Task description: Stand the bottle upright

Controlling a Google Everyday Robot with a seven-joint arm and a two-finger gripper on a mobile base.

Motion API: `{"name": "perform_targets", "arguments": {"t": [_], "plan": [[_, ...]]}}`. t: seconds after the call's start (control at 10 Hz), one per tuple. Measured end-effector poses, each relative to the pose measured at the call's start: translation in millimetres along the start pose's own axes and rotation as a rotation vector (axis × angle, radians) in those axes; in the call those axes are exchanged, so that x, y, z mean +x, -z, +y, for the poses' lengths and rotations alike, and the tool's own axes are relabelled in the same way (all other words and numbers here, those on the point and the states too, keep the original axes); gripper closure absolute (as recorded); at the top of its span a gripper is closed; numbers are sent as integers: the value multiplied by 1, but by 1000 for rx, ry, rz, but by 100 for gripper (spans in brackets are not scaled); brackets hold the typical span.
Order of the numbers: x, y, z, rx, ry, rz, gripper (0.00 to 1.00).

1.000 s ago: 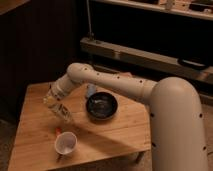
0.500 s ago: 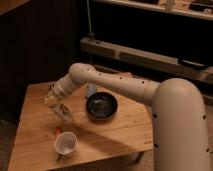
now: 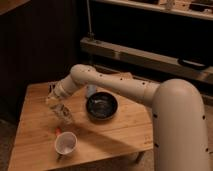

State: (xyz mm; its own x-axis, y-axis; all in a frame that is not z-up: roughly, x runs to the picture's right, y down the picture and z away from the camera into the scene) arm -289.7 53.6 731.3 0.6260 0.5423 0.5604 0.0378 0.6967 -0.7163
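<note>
The bottle (image 3: 64, 115) is small, slim and clear. It hangs tilted at the left middle of the wooden table (image 3: 120, 132), with its lower end close to the tabletop. My gripper (image 3: 57, 104) reaches down from the right on the white arm and is shut on the bottle's upper part. The white cup (image 3: 66, 143) stands upright just in front of the bottle, near the table's front edge. The black bowl (image 3: 101, 106) sits to the right of the gripper.
A small pale container (image 3: 91, 90) stands behind the bowl, partly hidden by the arm. A small reddish spot (image 3: 57, 131) lies on the table between the bottle and the cup. Dark shelving (image 3: 150, 55) runs behind the table.
My gripper and the bottle have barely moved. The cup and the bowl have not moved.
</note>
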Motion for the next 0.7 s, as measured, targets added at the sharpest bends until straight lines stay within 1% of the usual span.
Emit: {"name": "perform_targets", "arguments": {"t": [0.1,0.2,0.3,0.4,0.5,0.7], "plan": [[1,0,0,0,-1,0,71],[1,0,0,0,-1,0,65],[3,1,1,1,-1,-1,53],[3,2,0,2,-1,-1,46],[3,2,0,3,-1,-2,44],[1,2,1,2,1,-3,44]]}}
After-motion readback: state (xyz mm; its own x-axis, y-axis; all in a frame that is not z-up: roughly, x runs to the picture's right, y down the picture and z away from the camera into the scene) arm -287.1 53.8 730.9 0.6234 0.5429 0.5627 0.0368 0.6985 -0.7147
